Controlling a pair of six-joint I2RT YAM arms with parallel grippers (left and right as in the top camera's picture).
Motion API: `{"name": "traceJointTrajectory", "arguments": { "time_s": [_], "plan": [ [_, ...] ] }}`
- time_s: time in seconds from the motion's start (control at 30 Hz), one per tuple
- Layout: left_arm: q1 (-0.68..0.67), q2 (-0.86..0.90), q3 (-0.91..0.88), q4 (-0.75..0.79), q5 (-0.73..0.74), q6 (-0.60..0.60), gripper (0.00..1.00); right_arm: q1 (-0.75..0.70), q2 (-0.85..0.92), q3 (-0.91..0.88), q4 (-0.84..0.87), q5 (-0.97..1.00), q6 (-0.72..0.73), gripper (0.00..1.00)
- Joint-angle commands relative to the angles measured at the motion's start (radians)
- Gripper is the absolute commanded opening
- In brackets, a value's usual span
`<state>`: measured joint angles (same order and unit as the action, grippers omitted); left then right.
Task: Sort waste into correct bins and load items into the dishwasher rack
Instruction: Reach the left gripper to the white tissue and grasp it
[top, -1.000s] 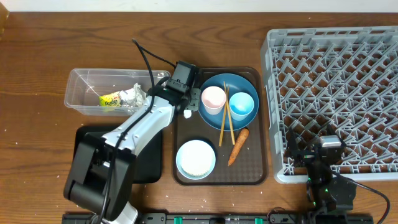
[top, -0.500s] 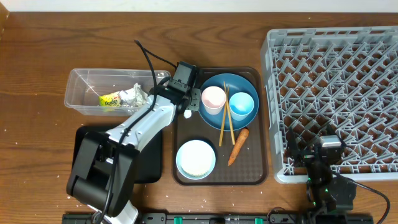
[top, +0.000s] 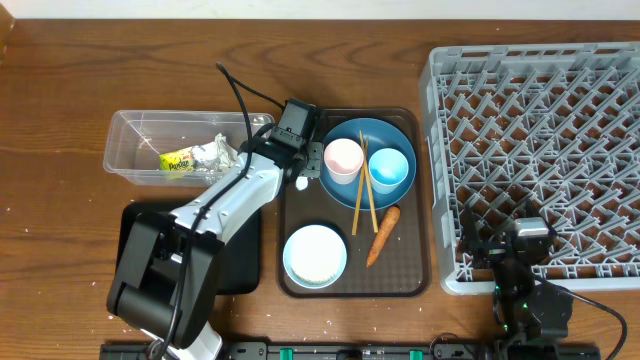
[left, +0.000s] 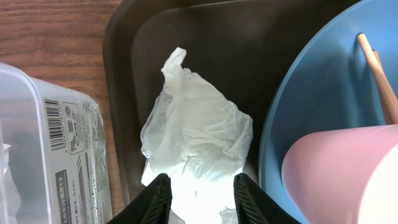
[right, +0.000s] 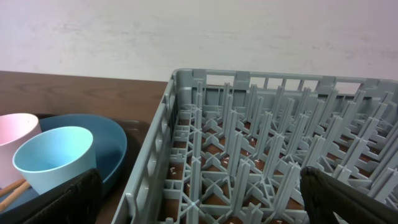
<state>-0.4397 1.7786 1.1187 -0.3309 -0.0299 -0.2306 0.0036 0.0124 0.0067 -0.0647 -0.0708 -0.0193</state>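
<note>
Two grippers: left gripper open above the crumpled white tissue, which lies in the brown tray's corner beside the dark-blue plate; right gripper spread wide, empty, by the dishwasher rack's corner.

White tissue, dark-blue plate, pink cup, light-blue cup, orange carrot, grey rack, brown tray
</note>
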Motion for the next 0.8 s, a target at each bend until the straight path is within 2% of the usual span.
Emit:
{"name": "traceJointTrajectory", "arguments": {
  "time_s": [0.0, 0.17, 0.23, 0.77],
  "plan": [
    [0.000, 0.015, 0.002, 0.005, -0.015, 0.013, 0.36, -0.006, -0.003, -0.001, -0.004, 0.003, -0.004, 0.99],
    [0.000, 0.015, 0.000, 0.006, -0.015, 0.013, 0.35, -0.006, -0.003, -0.002, -0.004, 0.003, -0.004, 0.99],
    [0.000, 0.015, -0.002, 0.010, -0.015, 0.013, 0.31, -0.006, -0.003, -0.001, -0.004, 0.003, -0.004, 0.99],
    [0.000, 0.073, -0.002, 0.042, -0.015, 0.013, 0.29, -0.006, -0.003, -0.001, -0.004, 0.003, -0.004, 0.99]
  ]
}}
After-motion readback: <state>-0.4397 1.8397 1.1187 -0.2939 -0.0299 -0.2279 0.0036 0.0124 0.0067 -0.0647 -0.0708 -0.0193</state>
